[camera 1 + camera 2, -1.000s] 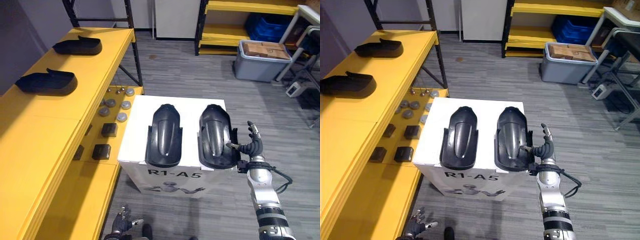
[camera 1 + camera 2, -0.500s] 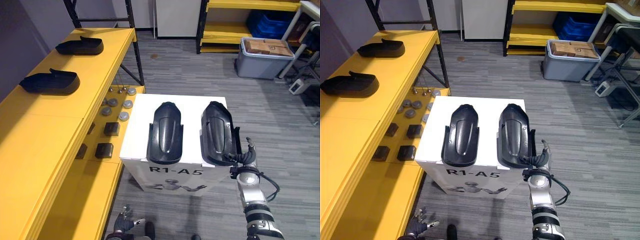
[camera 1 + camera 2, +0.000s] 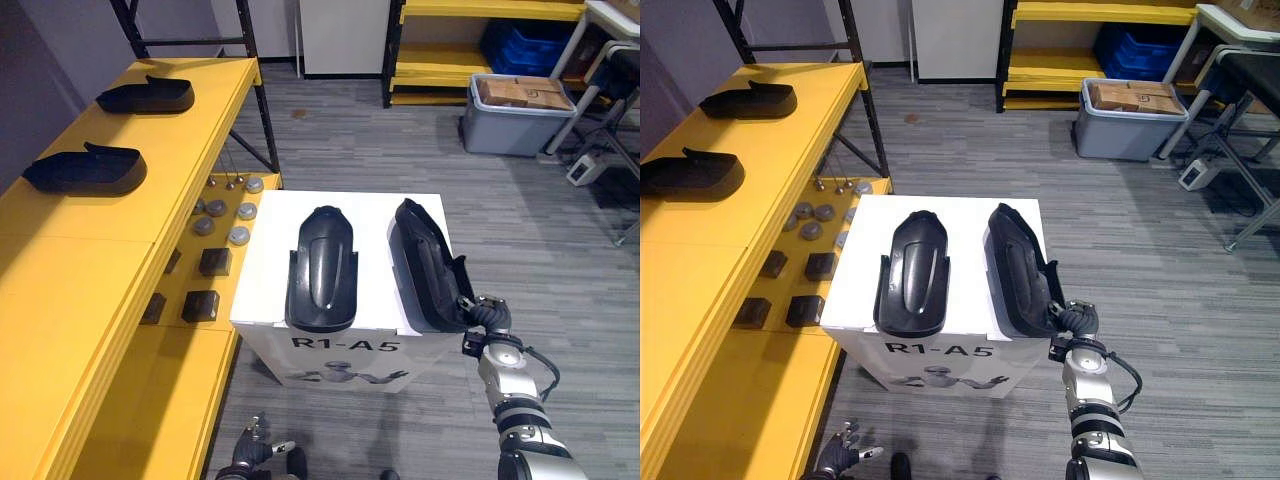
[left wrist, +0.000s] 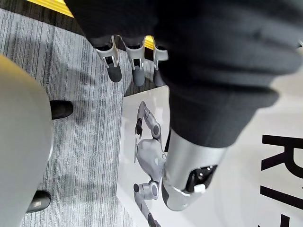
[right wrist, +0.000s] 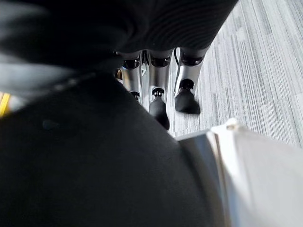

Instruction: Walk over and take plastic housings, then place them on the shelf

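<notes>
- In the left eye view I look down on a grey plank floor (image 3: 560,230). A long yellow shelf (image 3: 110,260) runs down the left side of the frame, and a white box (image 3: 265,275) stands at the centre.
- Two black plastic housings lie on top of the box. The left housing (image 3: 322,268) lies flat, while the right housing (image 3: 422,262) is tipped toward it with its right rim raised off the box.
- My right hand (image 3: 484,312) is at the lower right, at the near corner of the right housing. Its fingers are curled onto the rim, and I cannot see the thumb.
- In the upper left, the far shelf housing (image 3: 147,95) and the near shelf housing (image 3: 85,170) rest well apart on the shelf. A grey bin (image 3: 505,130) sits on the floor in the upper right.
- My left hand (image 3: 250,452) is at the bottom edge, low beside the box, with its fingers spread and holding nothing.
- The right eye view gives the same layout. The right hand is bunched against the lower right end of the tilted right housing.
- In the left wrist view the left hand's fingers (image 4: 113,71) hang straight over the floor, next to the printed side of the box.
- In the right wrist view the dark surface of the right housing lies close against the palm. The right hand's fingers (image 5: 158,106) reach past it, beside the box's white edge.
</notes>
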`<state>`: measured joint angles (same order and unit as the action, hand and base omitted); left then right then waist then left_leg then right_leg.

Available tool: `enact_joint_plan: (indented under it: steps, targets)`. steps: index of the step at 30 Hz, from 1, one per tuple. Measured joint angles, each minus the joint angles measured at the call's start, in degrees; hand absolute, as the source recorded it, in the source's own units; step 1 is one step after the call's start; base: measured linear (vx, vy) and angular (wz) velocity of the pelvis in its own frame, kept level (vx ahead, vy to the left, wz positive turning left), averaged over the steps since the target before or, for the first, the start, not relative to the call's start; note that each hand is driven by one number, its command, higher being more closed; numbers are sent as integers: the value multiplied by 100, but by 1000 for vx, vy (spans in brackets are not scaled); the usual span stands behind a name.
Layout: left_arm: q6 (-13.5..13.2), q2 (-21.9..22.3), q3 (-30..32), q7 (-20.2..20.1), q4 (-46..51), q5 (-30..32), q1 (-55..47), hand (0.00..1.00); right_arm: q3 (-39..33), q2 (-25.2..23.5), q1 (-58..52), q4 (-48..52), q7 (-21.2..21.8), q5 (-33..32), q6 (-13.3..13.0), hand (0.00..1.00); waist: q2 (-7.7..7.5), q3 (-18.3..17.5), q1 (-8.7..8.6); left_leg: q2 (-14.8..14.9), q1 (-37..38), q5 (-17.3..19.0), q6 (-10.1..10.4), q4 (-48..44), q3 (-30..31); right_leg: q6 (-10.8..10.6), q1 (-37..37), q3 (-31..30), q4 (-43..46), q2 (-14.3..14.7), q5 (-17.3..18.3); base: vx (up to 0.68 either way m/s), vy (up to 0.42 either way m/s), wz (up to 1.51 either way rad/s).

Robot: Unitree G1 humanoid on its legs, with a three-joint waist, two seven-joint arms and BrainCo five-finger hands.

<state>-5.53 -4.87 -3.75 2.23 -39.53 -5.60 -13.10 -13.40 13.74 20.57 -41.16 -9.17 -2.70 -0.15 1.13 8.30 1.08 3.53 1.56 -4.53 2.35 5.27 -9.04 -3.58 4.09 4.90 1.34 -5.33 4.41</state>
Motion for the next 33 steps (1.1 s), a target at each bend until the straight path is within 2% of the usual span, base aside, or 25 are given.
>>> enact_joint_plan:
  steps: [5, 9, 13, 15, 24, 27, 33]
  targets:
    - [24, -14, 19, 15, 259, -6, -13, 0, 102, -97, -186, 570, -21, 105, 72, 100, -5, 3, 3, 20, 11, 18, 24, -4, -36, 0, -13, -71, 0, 15, -1, -5, 0, -4]
    - [16, 12, 231, 29, 1206, -146, -133, 0, -28, -263, -545, 1788, -229, 479, 74, 100, -8, 5, 6, 16, 1, 18, 24, -23, -11, 0, -17, -56, 1, 12, -1, 0, 0, 0]
    - [-52, 67, 462, 119, 2133, -217, -147, 0, -224, -358, -826, 2555, -427, 785, 75, 100, -7, 5, -12, 20, -30, 14, 18, -27, 25, -1, -23, -24, 4, 11, -2, -8, 1, 4]
    - [-96, 213, 652, 199, 2956, -248, -190, 0, -402, -455, -987, 3136, -623, 1045, 74, 100, -7, 4, -56, 12, -42, 12, 17, -28, 89, -2, -12, 37, 15, 7, -3, -6, 1, 11]
    - [-370, 356, 769, 429, 4761, -451, -50, 0, -244, -705, -994, 4329, -796, 1696, 7, 100, -4, -1, -43, 10, -25, 11, 14, -30, 143, -4, 40, 75, 26, 6, -2, -5, 1, 4]
    - [-516, 365, 418, 462, 5336, -551, 143, 0, 125, -736, -995, 4523, -789, 1895, -11, 100, -2, -18, -33, -2, 6, 7, 8, -30, 177, -6, 109, 103, 34, -3, -1, -6, 2, 5]
    - [-522, 339, -604, 390, 5460, -1140, 713, 0, 964, -755, -990, 4813, -743, 1992, -113, 100, -1, -46, -38, -13, 12, -14, -19, -30, 270, -20, 82, 194, 121, -11, 9, -33, -1, 8]
